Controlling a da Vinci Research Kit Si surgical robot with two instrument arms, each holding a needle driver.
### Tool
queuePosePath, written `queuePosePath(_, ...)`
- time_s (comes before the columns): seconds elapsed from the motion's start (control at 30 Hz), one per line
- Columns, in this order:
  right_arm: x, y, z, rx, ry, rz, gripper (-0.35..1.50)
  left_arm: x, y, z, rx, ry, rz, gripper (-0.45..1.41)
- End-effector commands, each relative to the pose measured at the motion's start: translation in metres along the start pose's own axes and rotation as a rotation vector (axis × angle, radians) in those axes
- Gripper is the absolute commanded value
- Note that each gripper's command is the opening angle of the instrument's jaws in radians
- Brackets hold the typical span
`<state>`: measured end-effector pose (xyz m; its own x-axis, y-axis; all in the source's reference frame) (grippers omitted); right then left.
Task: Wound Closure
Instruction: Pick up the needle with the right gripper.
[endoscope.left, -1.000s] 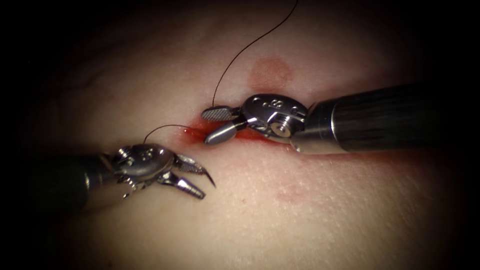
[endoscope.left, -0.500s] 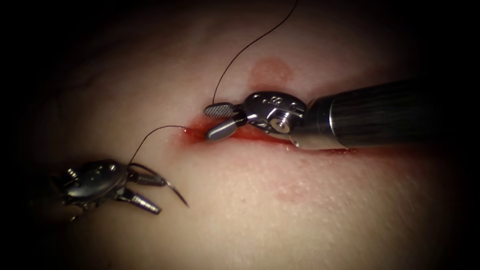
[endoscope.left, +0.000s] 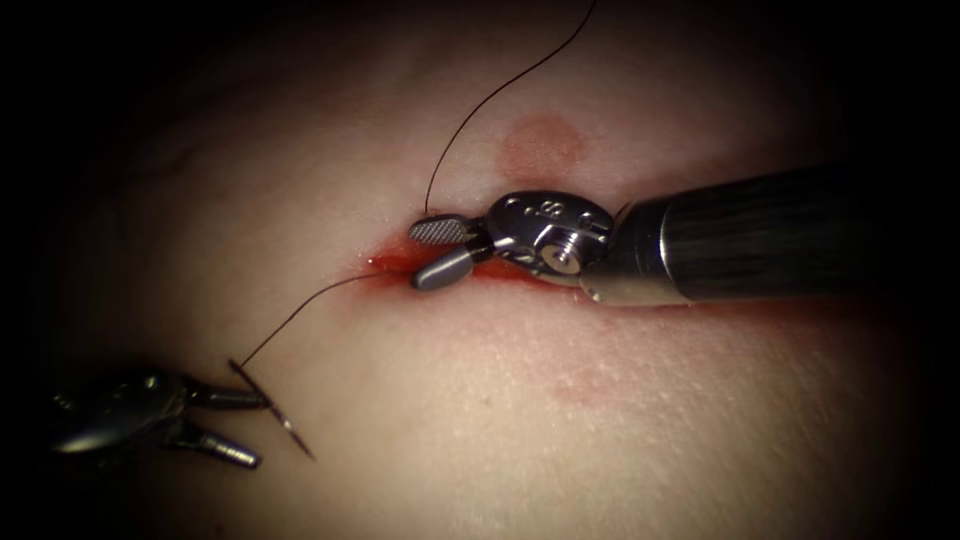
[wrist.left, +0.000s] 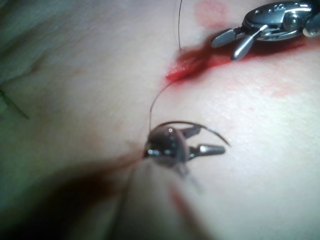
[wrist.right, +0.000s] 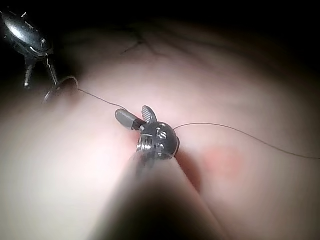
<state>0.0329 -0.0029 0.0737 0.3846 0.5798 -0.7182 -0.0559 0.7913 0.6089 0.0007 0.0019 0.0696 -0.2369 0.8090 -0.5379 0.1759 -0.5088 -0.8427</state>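
Left tool (endoscope.left: 235, 430) sits low at the left of the endoscope view, well away from the cut (endoscope.left: 470, 270), with the needle (endoscope.left: 270, 408) against its upper jaw. The 2 jaws look splayed rather than pressed together, so whether the needle is truly pinched or only hooked on that jaw I cannot tell. The needle is out of the tissue (endoscope.left: 600, 430) and lies over its surface on the left side of the cut, its long axis slanting from upper left down to a point at lower right. Over the last second this tool has drawn back from near the cut toward the lower left, and the thread (endoscope.left: 300, 310) has been pulled out into a straighter line running from the needle's blunt end up and right to the red left end of the cut.

Right tool (endoscope.left: 432, 250) rests at the cut with its 2 jaws spread apart, grasping nothing, one jaw over the red fluid (endoscope.left: 395, 262). A second run of thread rises from just beside its upper jaw.

The needle lies far nearer the left arm.
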Motion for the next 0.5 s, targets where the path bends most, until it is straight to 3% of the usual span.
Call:
queuePosePath(0.03,-0.0006,-0.0002,0.001,0.017,-0.008,-0.003,1.28,-0.0006,-0.0006,0.0007,0.009,0.014,0.007,0.62)
queuePosePath(0.17,-0.0006,-0.0009,0.0014,0.025,-0.028,-0.013,1.26,0.0001,-0.0026,0.0023,0.025,0.097,0.027,0.56)
queuePosePath(0.37,-0.0003,-0.0019,0.0007,0.033,-0.029,-0.014,1.2,0.0021,-0.0062,0.0065,0.004,0.119,0.047,0.54)
queuePosePath(0.5,0.0002,-0.0017,-0.0008,-0.031,-0.034,0.003,1.18,0.0041,-0.0083,0.0093,0.005,0.119,0.069,0.54)
